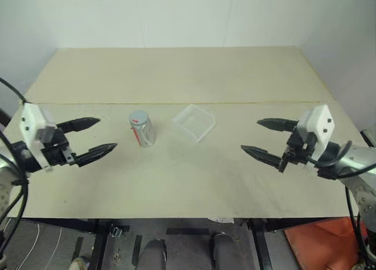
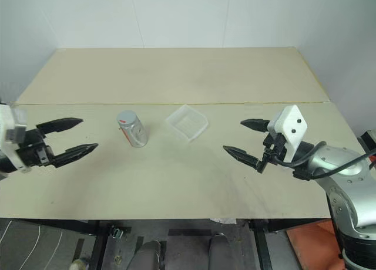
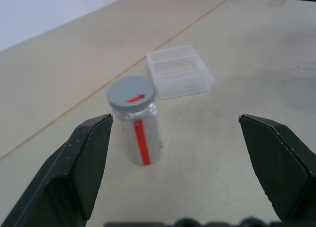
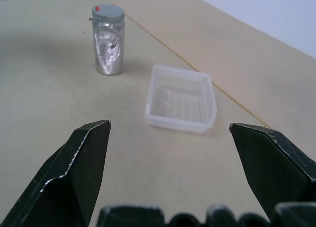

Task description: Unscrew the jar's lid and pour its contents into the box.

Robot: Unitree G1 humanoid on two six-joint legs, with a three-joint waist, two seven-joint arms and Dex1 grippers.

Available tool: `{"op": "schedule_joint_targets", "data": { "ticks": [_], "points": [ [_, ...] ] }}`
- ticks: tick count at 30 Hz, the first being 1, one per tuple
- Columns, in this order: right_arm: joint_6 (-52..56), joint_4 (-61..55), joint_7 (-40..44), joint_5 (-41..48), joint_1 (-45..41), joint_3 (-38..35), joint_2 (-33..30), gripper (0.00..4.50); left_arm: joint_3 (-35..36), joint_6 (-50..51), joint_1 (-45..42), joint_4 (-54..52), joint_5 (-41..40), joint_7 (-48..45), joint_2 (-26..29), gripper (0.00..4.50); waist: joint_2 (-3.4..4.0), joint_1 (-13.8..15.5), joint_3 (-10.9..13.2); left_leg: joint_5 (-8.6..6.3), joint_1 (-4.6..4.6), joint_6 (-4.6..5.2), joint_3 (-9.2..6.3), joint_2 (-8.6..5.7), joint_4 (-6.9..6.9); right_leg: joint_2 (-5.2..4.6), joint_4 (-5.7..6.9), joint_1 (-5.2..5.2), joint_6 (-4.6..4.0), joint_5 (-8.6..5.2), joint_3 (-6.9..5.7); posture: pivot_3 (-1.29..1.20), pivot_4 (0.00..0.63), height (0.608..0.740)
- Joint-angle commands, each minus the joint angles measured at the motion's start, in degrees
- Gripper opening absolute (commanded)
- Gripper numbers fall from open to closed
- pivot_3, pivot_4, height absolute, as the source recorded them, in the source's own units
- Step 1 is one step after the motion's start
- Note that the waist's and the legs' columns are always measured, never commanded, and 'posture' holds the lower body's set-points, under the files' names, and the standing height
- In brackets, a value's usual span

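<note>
The jar [image 1: 143,131] stands upright on the table, left of centre, silvery with a red stripe on its side. Its grey lid [image 3: 131,93] is on top and carries a red mark. Whatever is inside cannot be made out. The clear plastic box [image 1: 194,122] lies just to the right of the jar, a little apart from it. My left gripper [image 1: 97,135] hovers open to the left of the jar, pointing at it, nothing between its fingers. My right gripper [image 1: 262,137] is open too, off to the right of the box and aimed toward it.
The beige table [image 1: 176,76] has a seam line running across it behind the jar and box. Its front edge lies close to me. A white wall stands behind the far edge. An orange object [image 1: 320,240] sits on the floor at the lower right.
</note>
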Motion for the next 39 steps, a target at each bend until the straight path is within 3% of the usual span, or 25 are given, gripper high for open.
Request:
{"op": "schedule_joint_targets", "data": {
  "ticks": [1,12,23,30,39],
  "points": [
    [-2.35,-0.5,0.49,-0.83,-0.27,0.94,0.34,4.5,1.2,0.63,0.18,-3.0,-1.43,0.86,0.16,4.44,0.0,0.13,0.0,0.0,-0.01,0.0,0.0,0.0,0.0,0.0,0.0,-0.01,0.0,0.0,0.0,0.0,0.15,0.74],
    [-3.92,-0.51,3.03,-0.57,1.15,-2.02,-0.96,4.5,-1.06,-0.05,2.3,-5.97,1.58,10.49,-7.78,4.44,0.0,0.07,0.0,0.0,0.0,0.0,0.01,0.0,0.0,0.0,0.01,-0.01,0.0,0.0,0.01,0.0,0.15,0.74],
    [-1.86,-0.57,4.37,1.55,-1.31,-2.62,-3.51,4.5,-15.5,-6.78,0.78,-3.76,14.33,24.14,-22.22,4.44,-0.02,0.12,-0.01,0.0,0.06,0.0,0.0,-0.02,0.02,0.0,0.0,0.09,0.0,0.02,0.0,0.0,0.15,0.74],
    [-0.24,-2.99,2.62,2.02,-0.87,-3.07,-4.4,4.5,-19.45,-13.52,-4.63,4.65,19.96,29.47,-28.96,4.44,-0.03,0.29,-0.02,0.0,0.08,0.0,-0.02,-0.03,0.03,-0.01,-0.03,0.13,0.01,0.02,-0.01,0.0,0.15,0.74],
    [1.37,-5.46,1.09,3.33,0.27,-6.12,-5.87,4.5,-22.63,-21.36,-12.26,17.24,23.05,27.43,-30.37,4.44,-0.04,0.4,-0.03,0.0,0.08,0.0,-0.01,-0.04,0.03,-0.02,-0.04,0.15,0.01,0.02,-0.01,0.0,0.15,0.74]
  ]
}}
